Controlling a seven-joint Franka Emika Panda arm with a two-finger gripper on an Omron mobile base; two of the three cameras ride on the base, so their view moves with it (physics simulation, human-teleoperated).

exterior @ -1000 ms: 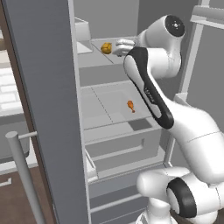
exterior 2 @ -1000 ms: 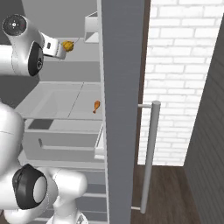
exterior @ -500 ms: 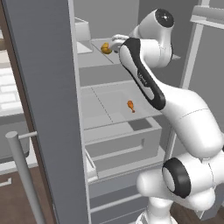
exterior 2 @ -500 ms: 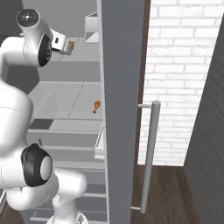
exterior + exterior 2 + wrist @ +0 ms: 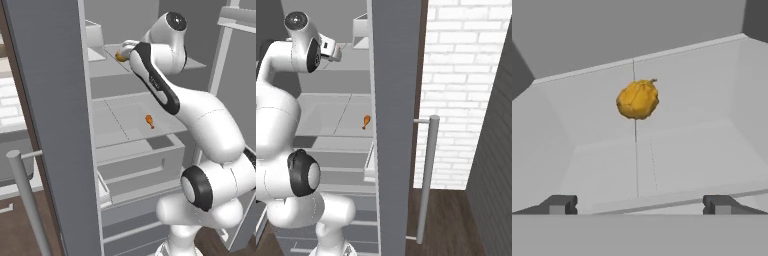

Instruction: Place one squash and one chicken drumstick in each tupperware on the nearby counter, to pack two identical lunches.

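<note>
A yellow-orange squash [image 5: 637,99] sits on an upper fridge shelf, straight ahead of my gripper [image 5: 639,205] and a short way beyond the fingertips. The jaws stand wide open with nothing between them. In the left base view the squash [image 5: 120,56] peeks out just left of the hand, and my gripper [image 5: 125,50] is level with that shelf. An orange-brown chicken drumstick [image 5: 149,120] lies on the shelf below, also seen as the drumstick [image 5: 366,121] from the right. The tupperware is out of view.
The open grey fridge door [image 5: 50,125] with its bar handle [image 5: 25,200] stands close on the left. A small grey box [image 5: 95,32] sits on the inside of the door. A drawer [image 5: 135,165] lies under the drumstick shelf. A brick wall [image 5: 466,75] is on the right.
The arm has stretched further into the fridge, bringing the hand closer to the squash on the upper shelf. The jaws stayed open. Squash and drumstick have not moved.
</note>
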